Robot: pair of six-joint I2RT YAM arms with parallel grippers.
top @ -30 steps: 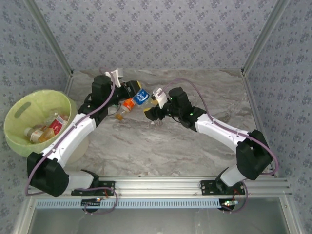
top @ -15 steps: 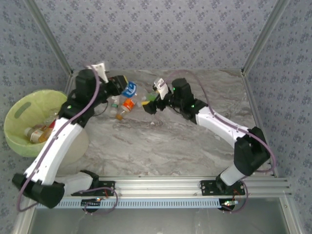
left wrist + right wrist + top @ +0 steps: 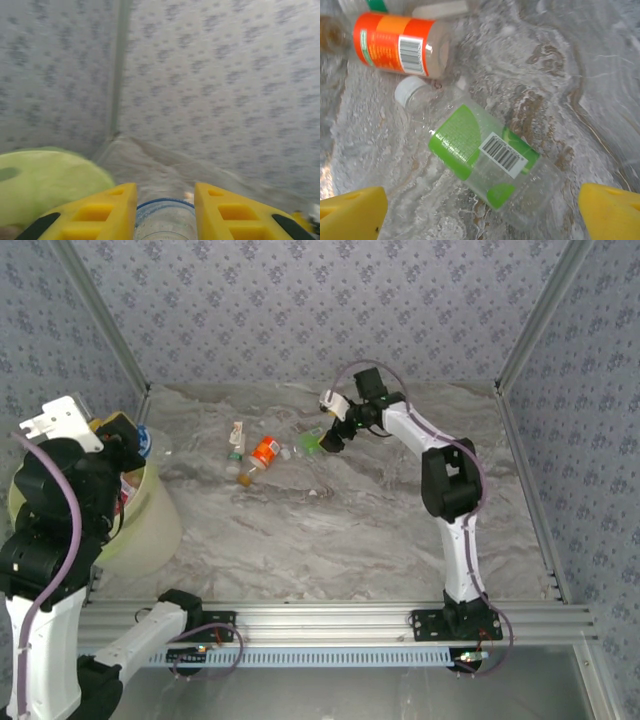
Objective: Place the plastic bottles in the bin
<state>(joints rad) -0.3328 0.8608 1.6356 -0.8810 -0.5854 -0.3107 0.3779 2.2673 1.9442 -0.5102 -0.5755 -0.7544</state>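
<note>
- The round pale lime-green plastic bin [image 3: 150,522] stands at the far left edge of the marble-patterned table [image 3: 400,530]; in the left wrist view its rim [image 3: 45,180] lies low and to the left of the fingers
- The left gripper [image 3: 128,440] hangs raised above the bin's right side; its yellow fingers [image 3: 107,212] are clamped on a small clear plastic bottle with a blue label [image 3: 143,440], which lies level between them in the wrist view [image 3: 165,222]
- On the left of the table's far part lies a small clear bottle with a white label [image 3: 236,437]; just right of it lies a clear bottle with an orange-and-red label [image 3: 264,452], on its side, barcode facing up [image 3: 400,45]
- Further right lies a clear plastic bottle with a green label and a white cap [image 3: 312,443], on its side on the marble, cap pointing towards the orange-labelled bottle [image 3: 485,165]
- The right gripper [image 3: 335,435] hovers directly over this green-labelled bottle; its jaws stand wide apart, one yellow fingertip [image 3: 350,212] on each side of the bottle, neither touching it; the right arm stretches out from the near right edge
</note>
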